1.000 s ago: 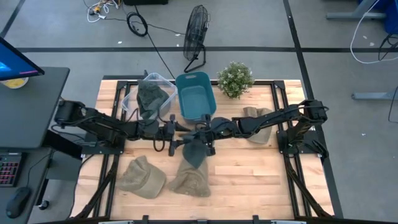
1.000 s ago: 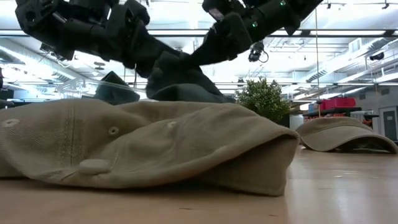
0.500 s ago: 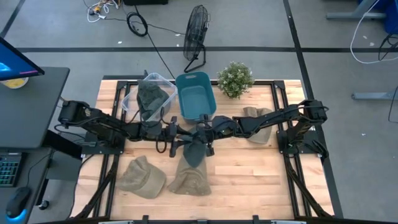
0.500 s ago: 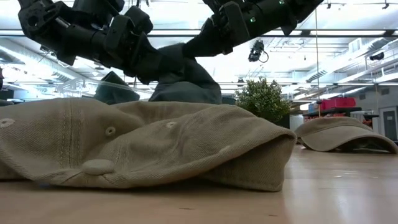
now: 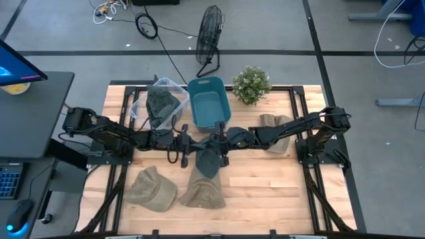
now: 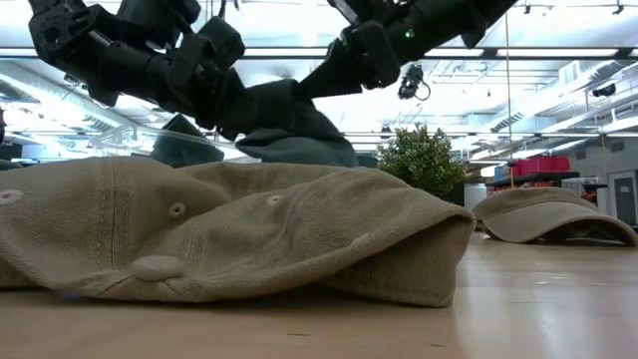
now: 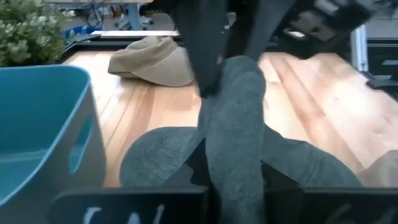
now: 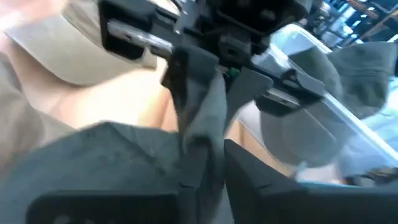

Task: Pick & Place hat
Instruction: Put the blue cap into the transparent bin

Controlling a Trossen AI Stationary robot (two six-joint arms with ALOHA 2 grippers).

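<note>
Seen from above only: left gripper point(image 5: 193, 145) and right gripper point(image 5: 216, 143) meeting mid-table, both clamped on one dark green hat point(image 5: 208, 162) that hangs between and just below them, clear of the table point(image 5: 265, 182); teal bin point(image 5: 208, 101) just beyond the grippers, clear bin point(image 5: 158, 103) holding another dark hat beside it, plant point(image 5: 251, 83) farther off. Seen from table height only: the held hat lifted above a tan hat point(image 6: 229, 234). Counted overhead: three tan hats, two dark green hats, two bins, one plant. White lettering on the left wrist's own bar, unreadable.
</note>
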